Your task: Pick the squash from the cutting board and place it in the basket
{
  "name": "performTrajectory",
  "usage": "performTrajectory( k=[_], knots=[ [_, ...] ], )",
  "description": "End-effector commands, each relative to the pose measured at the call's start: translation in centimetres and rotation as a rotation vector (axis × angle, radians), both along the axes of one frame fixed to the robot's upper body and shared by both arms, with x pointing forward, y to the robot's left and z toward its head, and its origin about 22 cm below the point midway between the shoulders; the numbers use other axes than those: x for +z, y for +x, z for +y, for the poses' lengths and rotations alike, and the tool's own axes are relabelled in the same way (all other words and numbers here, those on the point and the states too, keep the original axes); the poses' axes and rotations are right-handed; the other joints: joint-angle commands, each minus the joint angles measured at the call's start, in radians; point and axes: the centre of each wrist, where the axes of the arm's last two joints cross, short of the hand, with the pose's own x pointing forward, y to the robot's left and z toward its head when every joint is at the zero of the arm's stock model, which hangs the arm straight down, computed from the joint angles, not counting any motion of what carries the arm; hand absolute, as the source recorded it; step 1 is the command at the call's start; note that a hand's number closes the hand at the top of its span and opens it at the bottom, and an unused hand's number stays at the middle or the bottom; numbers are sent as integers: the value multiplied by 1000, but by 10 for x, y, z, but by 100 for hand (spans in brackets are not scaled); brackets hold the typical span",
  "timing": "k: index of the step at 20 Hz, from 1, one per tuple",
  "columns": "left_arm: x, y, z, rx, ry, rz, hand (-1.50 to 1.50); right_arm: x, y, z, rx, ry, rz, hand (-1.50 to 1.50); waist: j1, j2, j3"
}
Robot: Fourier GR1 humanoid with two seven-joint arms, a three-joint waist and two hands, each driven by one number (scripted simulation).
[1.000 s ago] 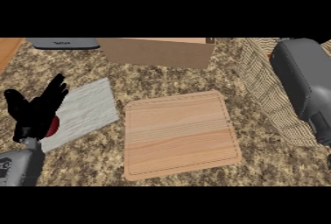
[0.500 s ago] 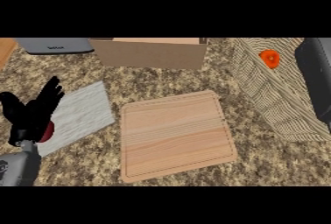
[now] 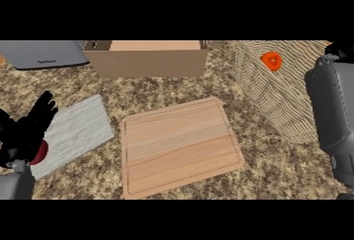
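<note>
A small dark mark, probably a maker's name, sits on the front edge of the grey appliance (image 3: 43, 54) in the upper left of the frame, but its letters are too small to read, and no other writing shows anywhere. The counter (image 3: 276, 173) is a speckled brown and tan stone top that fills the view from edge to edge. At the centre lies the cutting board (image 3: 180, 146), light wood with a groove running round its rim, turned a little off square and bare on top. Just left of it lies a pale grey cloth (image 3: 72, 133), and above the board, at the upper middle of the frame, stands an open cardboard box (image 3: 149, 60). The basket (image 3: 283, 89), woven and straw-coloured, takes up the upper right; the squash (image 3: 272, 61) lies inside it near the top, a small bright orange shape with a darker spot at its middle. The right arm (image 3: 333, 112) runs down the right edge as a broad grey forearm beside the basket; only a dark scrap shows at its top end, so whether the right hand's fingers are open or closed cannot be told. The left hand (image 3: 27, 131) rests at the lower left edge, its black fingers spread upward and holding nothing, over the cloth's left side
</note>
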Motion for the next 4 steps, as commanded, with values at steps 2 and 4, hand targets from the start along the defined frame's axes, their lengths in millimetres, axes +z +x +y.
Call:
performTrajectory(
  k=[2,4],
  knots=[
    [1,-5,6,31,14,6,0,-29,-28,13,39,132,30,-150,-39,-12,1],
    [-14,-18,7,29,-8,18,0,-39,-41,20,67,125,41,-150,-34,-11,-1]
  ],
)
